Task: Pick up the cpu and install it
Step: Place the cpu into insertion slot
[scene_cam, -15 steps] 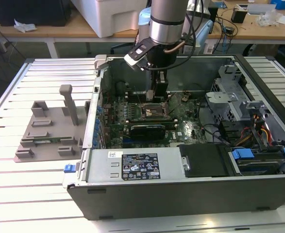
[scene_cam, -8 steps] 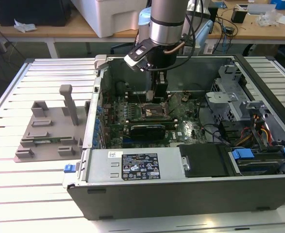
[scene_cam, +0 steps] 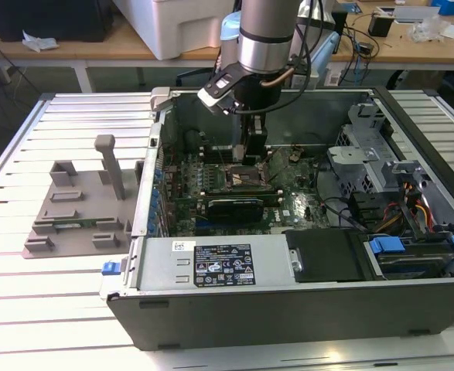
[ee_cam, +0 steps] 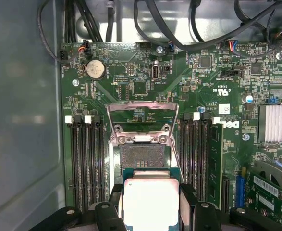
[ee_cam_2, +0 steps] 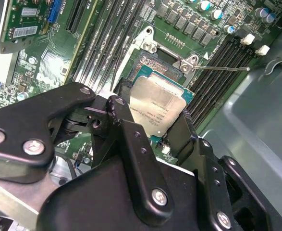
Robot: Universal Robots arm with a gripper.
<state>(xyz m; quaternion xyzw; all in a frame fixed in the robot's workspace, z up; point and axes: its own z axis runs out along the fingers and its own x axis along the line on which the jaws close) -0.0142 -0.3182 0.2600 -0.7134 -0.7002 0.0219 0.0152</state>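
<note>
The cpu (ee_cam_2: 157, 108), a flat square chip with a silver-grey metal top, sits clamped by its opposite edges between the two black fingers (ee_cam_2: 126, 125) of the gripper (ee_cam_2: 155, 120). In both wrist views the fingers press on the chip's sides and its top face is bare to the camera. In the first wrist view the cpu (ee_cam: 150, 202) hangs in the gripper (ee_cam: 150, 208) just beside the open socket (ee_cam: 141, 156). The socket's dark pin field is uncovered and its metal load frame (ee_cam: 141, 120) stands swung up. Whether the chip touches the socket I cannot tell. A thin wire lever (ee_cam_2: 222, 69) juts out near one corner of the socket.

Rows of black memory slots (ee_cam: 85, 159) flank the socket on either side on the green motherboard (ee_cam: 131, 82), which also carries a round coin battery (ee_cam: 94, 69) and a finned silver heatsink (ee_cam: 276, 123).

In the exterior view the arm (scene_cam: 267, 35) comes down from twelve o'clock into the open computer case (scene_cam: 288, 309), with the gripper (scene_cam: 251, 147) low over the socket (scene_cam: 246, 178). A dark expansion card (scene_cam: 234, 207) lies at six o'clock from the socket, and the grey power supply (scene_cam: 211, 263) is further out the same way. At nine o'clock from the case a grey plastic fixture (scene_cam: 80, 209) rests on the slatted metal counter (scene_cam: 25, 309).
</note>
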